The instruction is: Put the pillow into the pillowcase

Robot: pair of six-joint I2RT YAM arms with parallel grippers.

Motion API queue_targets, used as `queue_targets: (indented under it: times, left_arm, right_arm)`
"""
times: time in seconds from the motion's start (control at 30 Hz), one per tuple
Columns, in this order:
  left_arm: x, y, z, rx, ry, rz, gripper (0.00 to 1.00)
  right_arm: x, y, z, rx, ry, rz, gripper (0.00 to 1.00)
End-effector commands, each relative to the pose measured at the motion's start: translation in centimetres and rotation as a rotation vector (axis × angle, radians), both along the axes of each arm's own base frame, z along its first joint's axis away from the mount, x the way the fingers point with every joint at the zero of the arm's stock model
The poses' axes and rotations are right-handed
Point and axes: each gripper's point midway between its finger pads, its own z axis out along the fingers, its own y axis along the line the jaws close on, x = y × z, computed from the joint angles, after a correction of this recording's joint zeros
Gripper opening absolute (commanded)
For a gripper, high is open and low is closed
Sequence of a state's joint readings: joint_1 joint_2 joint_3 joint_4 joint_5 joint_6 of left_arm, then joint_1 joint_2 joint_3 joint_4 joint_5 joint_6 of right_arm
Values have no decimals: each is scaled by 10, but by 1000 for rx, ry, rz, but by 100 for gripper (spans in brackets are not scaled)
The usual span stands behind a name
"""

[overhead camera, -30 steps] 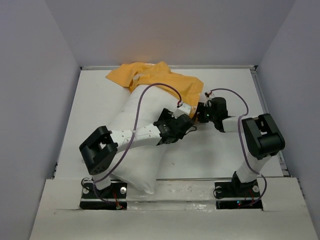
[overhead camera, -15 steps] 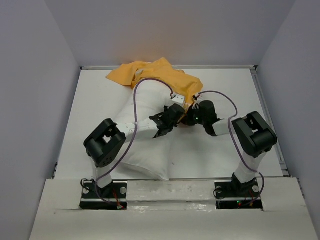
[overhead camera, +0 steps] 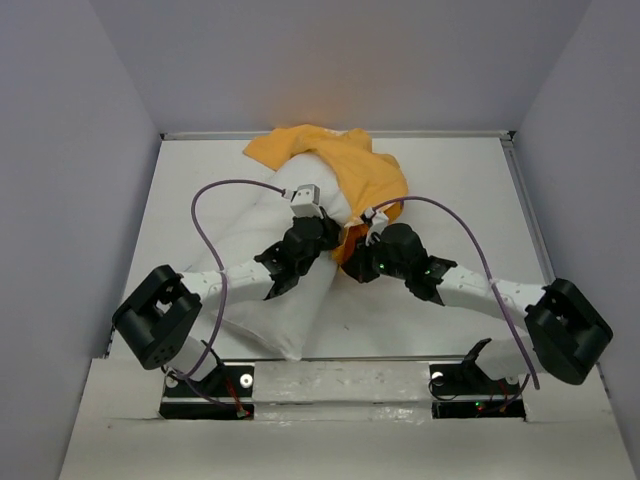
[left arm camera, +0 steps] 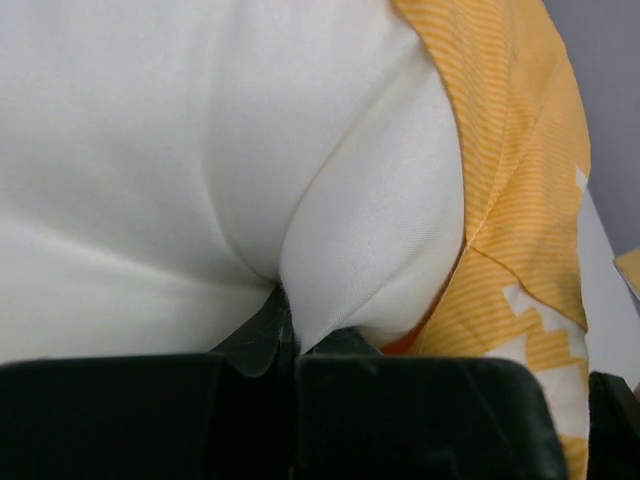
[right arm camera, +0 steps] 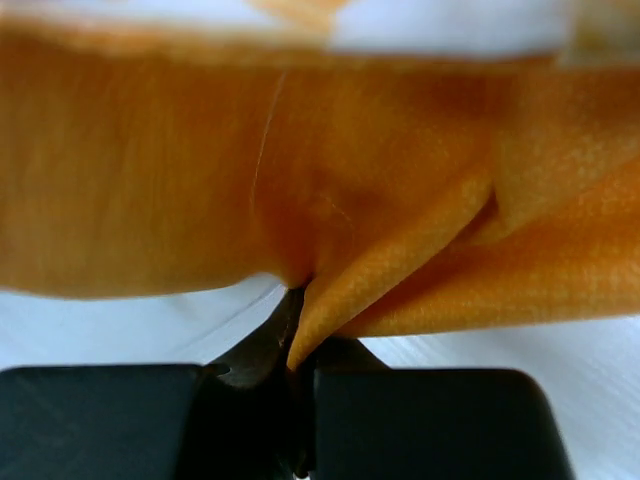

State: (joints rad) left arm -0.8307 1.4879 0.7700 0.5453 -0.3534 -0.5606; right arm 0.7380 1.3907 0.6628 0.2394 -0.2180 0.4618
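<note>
left gripper (left arm camera: pixel 288 325) pinched shut on plump white fabric pillow (left arm camera: pixel 180 150) directly ahead, right gripper (right arm camera: pixel 298 330) clamping thin orange-yellow fabric pillowcase (right arm camera: pixel 150 180) fold

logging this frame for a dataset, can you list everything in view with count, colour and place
pillow: one, white, lying left of centre on the table, its far end covered by the pillowcase
pillowcase: one, orange-yellow, bunched at the far middle of the table over the pillow's end
table: one, white, under everything
walls: three, pale grey, at the left, far and right sides
cables: two, purple, one looping over each arm
arms: two, black and white, bases at the near edge, both reaching to the centre
left gripper: one, black, shut on a fold of the pillow
right gripper: one, black, shut on a fold of the pillowcase
</note>
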Motion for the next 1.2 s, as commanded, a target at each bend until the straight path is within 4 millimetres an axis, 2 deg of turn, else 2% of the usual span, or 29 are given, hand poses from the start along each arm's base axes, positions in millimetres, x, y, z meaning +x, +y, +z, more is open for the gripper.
queue_targets:
  times: [0.0, 0.03, 0.13, 0.2, 0.27, 0.3, 0.33, 0.37, 0.4, 0.43, 0.47, 0.5, 0.53, 0.57, 0.6, 0.63, 0.73, 0.77, 0.83, 0.87, 0.9, 0.93, 0.97, 1.0, 1.03, 1.07, 1.1, 1.13, 1.17]
  left_arm:
    - [21, 6, 85, -348, -202, 154, 0]
    - [25, 9, 86, -361, -209, 180, 0]
    - [32, 10, 91, -410, -229, 222, 0]
    - [37, 8, 97, -449, -236, 240, 0]
    - [37, 6, 97, -486, -240, 253, 0]
    - [35, 1, 95, -491, -232, 239, 0]
    - [33, -2, 96, -497, -233, 228, 0]
    - [29, -3, 95, -486, -234, 225, 0]
    - [23, -3, 94, -467, -240, 225, 0]
    - [19, -2, 93, -465, -240, 225, 0]
    - [15, 2, 88, -451, -237, 233, 0]
    - [13, 4, 87, -452, -238, 237, 0]
    - [8, 6, 92, -455, -248, 238, 0]
    - [6, 7, 93, -450, -251, 234, 0]
    - [2, 7, 96, -448, -257, 223, 0]
    - [-2, 6, 98, -451, -258, 210, 0]
    - [-28, -16, 110, -439, -272, 123, 0]
    - [-45, -28, 112, -398, -290, 68, 0]
    - [-64, -29, 129, -361, -336, 53, 37]
    - [-69, -29, 131, -260, -367, 43, 55]
    - [-79, -32, 133, -217, -370, 28, 77]
    - [-84, -24, 136, -118, -389, 17, 84]
    - [-84, -17, 145, -82, -393, 36, 89]
    - [-87, -1, 162, -82, -403, 59, 91]
    - [-87, 12, 168, -53, -405, 88, 92]
    - [-84, 26, 158, 45, -382, 111, 92]
    - [-75, 43, 174, 50, -363, 180, 92]
    - [-52, 76, 153, 185, -292, 263, 92]
    - [-38, 92, 155, 202, -260, 304, 93]
  right_arm:
    - [-91, 19, 14, 24, 110, 320, 0]
    - [-112, 22, 23, 35, 117, 380, 0]
    - [-157, 32, 40, 80, 114, 509, 0]
    - [-171, 35, 42, 92, 140, 551, 0]
    - [-168, 32, 36, 65, 135, 531, 0]
    - [-147, 23, 27, -11, 101, 403, 0]
    - [-138, 16, 27, -43, 83, 338, 0]
    - [-133, 10, 30, -56, 58, 306, 8]
    - [-117, -3, 44, -30, 27, 237, 56]
    - [-110, -9, 54, -7, 13, 214, 71]
    - [-97, -21, 74, 33, -21, 167, 83]
    - [-100, -23, 71, 22, -4, 170, 86]
    - [-83, -35, 93, 57, -49, 98, 86]
    - [-79, -44, 99, 54, -50, 66, 89]
    - [-67, -54, 121, 82, -91, 2, 90]
    - [-62, -61, 128, 84, -101, -37, 91]
    - [-36, -95, 129, 8, -119, -231, 99]
    - [-23, -109, 126, -18, -122, -302, 100]
    - [2, -131, 121, -53, -125, -419, 100]
    - [25, -144, 122, -47, -140, -481, 99]
    - [29, -138, 125, -7, -131, -437, 97]
    - [46, -146, 124, 5, -118, -468, 95]
    - [57, -146, 134, 44, -144, -482, 94]
    - [65, -147, 135, 56, -142, -489, 94]
    - [72, -148, 136, 66, -135, -491, 94]
    - [79, -149, 135, 72, -125, -493, 93]
    - [92, -151, 133, 81, -118, -511, 93]
    - [97, -145, 136, 103, -130, -489, 92]
    - [102, -145, 133, 100, -124, -485, 88]
